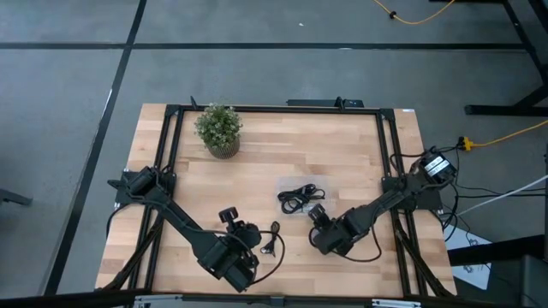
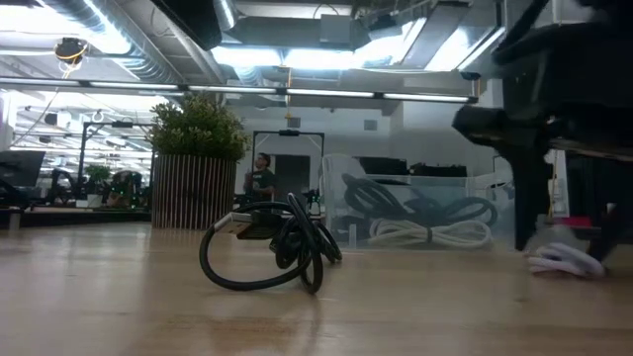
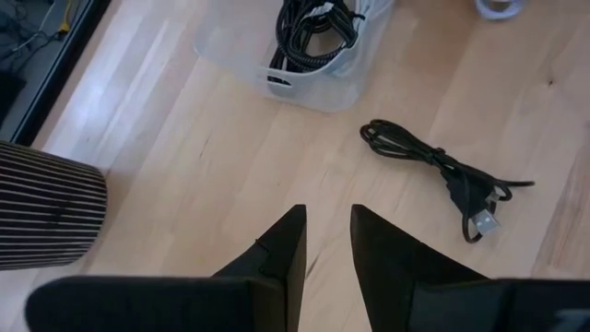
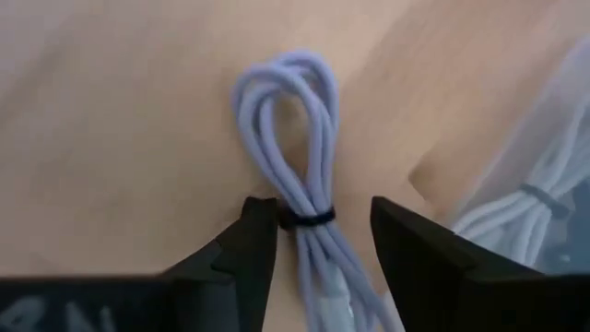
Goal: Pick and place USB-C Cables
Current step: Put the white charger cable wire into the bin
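A white bundled USB-C cable (image 4: 293, 138), tied with a black band, lies on the wooden table. My right gripper (image 4: 324, 210) is open, one finger on each side of the bundle at the band; whether a finger touches it I cannot tell. In the low view this cable (image 2: 564, 260) lies below the right gripper (image 2: 554, 188). A black cable (image 3: 433, 168) lies loose on the table, also seen in the high view (image 1: 274, 241) and low view (image 2: 267, 247). My left gripper (image 3: 325, 212) is open above bare wood, short of the black cable.
A clear plastic container (image 1: 301, 183) sits mid-table holding black cables (image 3: 313, 28) and a silver one (image 4: 525, 221), close beside the right gripper (image 1: 318, 216). A potted plant (image 1: 219, 128) stands at the far left. The left gripper (image 1: 248, 231) is near the front edge.
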`<action>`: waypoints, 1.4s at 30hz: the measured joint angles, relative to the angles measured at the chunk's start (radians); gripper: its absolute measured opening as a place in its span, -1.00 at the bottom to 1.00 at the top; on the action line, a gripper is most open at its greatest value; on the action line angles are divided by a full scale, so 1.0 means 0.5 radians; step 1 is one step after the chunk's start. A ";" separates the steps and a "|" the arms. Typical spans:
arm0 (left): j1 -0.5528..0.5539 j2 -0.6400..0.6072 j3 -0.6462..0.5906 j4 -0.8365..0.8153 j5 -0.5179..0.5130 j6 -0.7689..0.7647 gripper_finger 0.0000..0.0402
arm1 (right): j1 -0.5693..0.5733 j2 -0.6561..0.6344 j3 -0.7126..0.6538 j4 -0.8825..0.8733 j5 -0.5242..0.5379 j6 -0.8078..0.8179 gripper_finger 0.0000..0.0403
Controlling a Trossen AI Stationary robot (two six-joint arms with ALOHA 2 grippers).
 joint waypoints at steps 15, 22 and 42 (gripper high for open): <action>0.067 0.000 0.000 0.009 0.008 0.015 -0.60 | -0.085 -0.005 0.012 0.003 -0.524 0.445 -0.72; 0.076 0.000 0.000 0.009 0.008 0.016 -0.60 | -0.027 0.007 0.208 0.005 -0.277 0.864 -0.89; 0.072 0.000 0.000 0.009 0.008 0.015 -0.60 | -0.424 0.001 0.642 -0.650 0.437 1.051 -0.75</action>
